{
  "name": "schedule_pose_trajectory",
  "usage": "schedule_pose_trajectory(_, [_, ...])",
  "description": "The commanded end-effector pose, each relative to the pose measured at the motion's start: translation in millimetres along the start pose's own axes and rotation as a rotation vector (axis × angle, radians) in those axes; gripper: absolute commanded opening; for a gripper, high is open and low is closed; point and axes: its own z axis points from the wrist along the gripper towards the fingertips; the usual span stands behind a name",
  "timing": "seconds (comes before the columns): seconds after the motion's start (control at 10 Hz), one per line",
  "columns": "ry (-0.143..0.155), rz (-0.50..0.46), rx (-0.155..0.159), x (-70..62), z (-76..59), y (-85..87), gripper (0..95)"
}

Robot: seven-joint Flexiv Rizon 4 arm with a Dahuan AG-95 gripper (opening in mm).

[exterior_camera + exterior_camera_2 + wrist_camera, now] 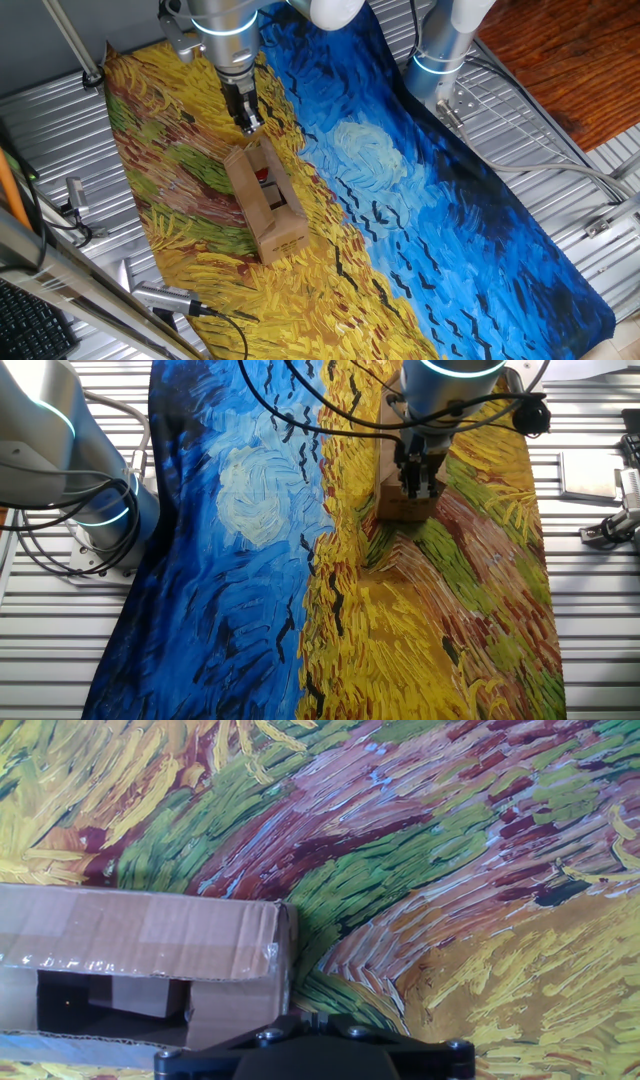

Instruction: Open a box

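Painted cloth (pixel 420 200) carries the box (pixel 266 205); end effector (pixel 249 123) above it, finger spacing unclear.

box (pixel 266 205) open, fingers (pixel 250 123) at flap

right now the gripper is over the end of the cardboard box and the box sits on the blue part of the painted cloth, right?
Not quite. The gripper is at the end of the cardboard box, but the box sits on the yellow, green and brown part of the painted cloth, not the blue. One fixed view shows this; the blue area lies beside it.
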Motion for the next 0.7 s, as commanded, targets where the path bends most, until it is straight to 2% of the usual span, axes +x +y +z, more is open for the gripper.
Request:
schedule_pose_trajectory(0.1, [0.002, -0.049, -0.001, 0.4, 0.3, 0.0, 0.0])
schedule_pose_trajectory(0.3, [0.002, -0.040, 0.000, 0.4, 0.3, 0.0, 0.0])
schedule_pose_trajectory(0.7, [0.002, -0.154, 0.002, 2.1, 1.0, -0.1, 0.0])
